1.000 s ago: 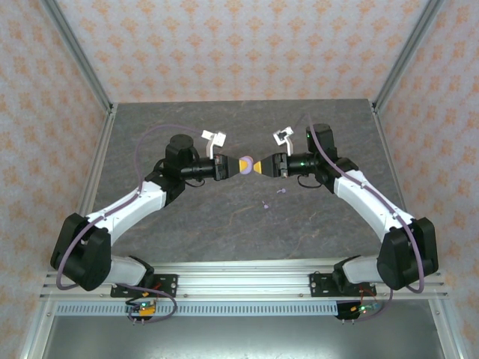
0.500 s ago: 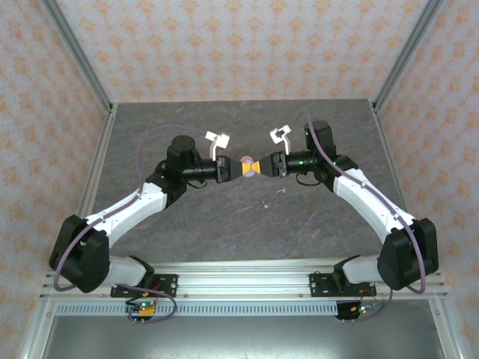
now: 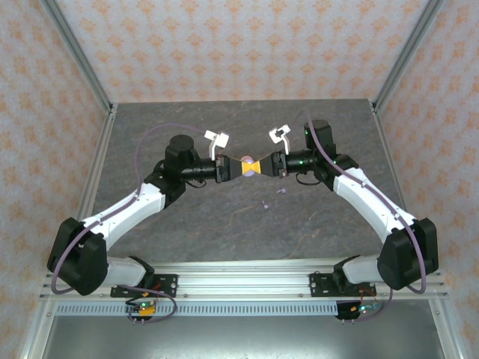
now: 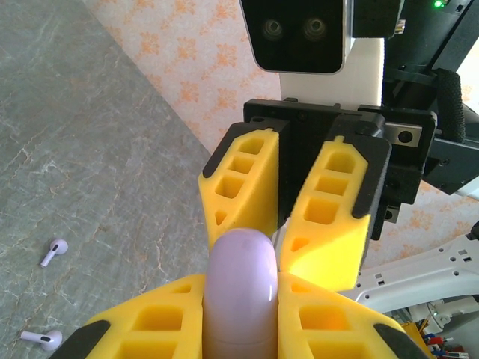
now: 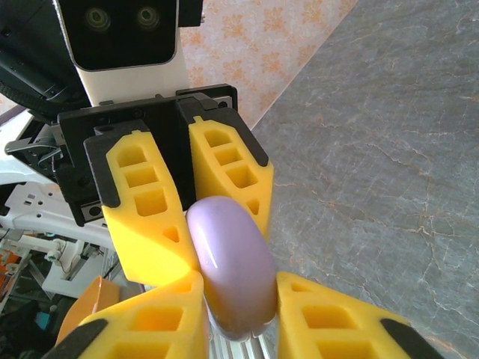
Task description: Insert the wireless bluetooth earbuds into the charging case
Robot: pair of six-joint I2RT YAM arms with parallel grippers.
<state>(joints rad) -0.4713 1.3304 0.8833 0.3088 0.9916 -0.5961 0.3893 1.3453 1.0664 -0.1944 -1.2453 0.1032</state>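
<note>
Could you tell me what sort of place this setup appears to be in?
Probably a lab robot cell: patterned backdrop walls on aluminium framing, a grey stone-look table, and a mounting rail at its near edge.

The left end effector grips a rounded lavender case between its yellow fingers. The right end effector faces it, its yellow fingers set either side of the case's far end. Two lavender earbuds lie apart on the grey table, just right of centre.
</note>
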